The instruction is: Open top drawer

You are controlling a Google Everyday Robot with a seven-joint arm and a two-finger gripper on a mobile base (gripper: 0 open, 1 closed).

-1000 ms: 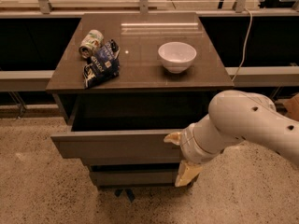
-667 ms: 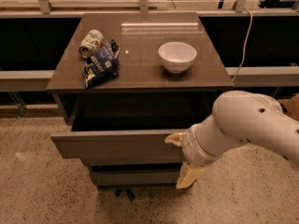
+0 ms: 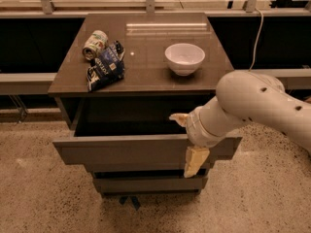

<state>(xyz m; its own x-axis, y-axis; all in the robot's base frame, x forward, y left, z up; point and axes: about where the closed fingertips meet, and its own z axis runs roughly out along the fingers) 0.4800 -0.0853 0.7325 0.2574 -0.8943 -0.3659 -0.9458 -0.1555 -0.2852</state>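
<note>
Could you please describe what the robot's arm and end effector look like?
The arm is a smooth, rounded white shell with a few small dark holes; no cables show on it. The pale-yellow end effector sits at the front panel of the top drawer.

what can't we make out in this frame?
Camera view:
- top drawer inside: dark under the tabletop; contents unseen.
- lower drawers: mostly hidden under the open top drawer.
- arm's base: cut off at the right edge.
</note>
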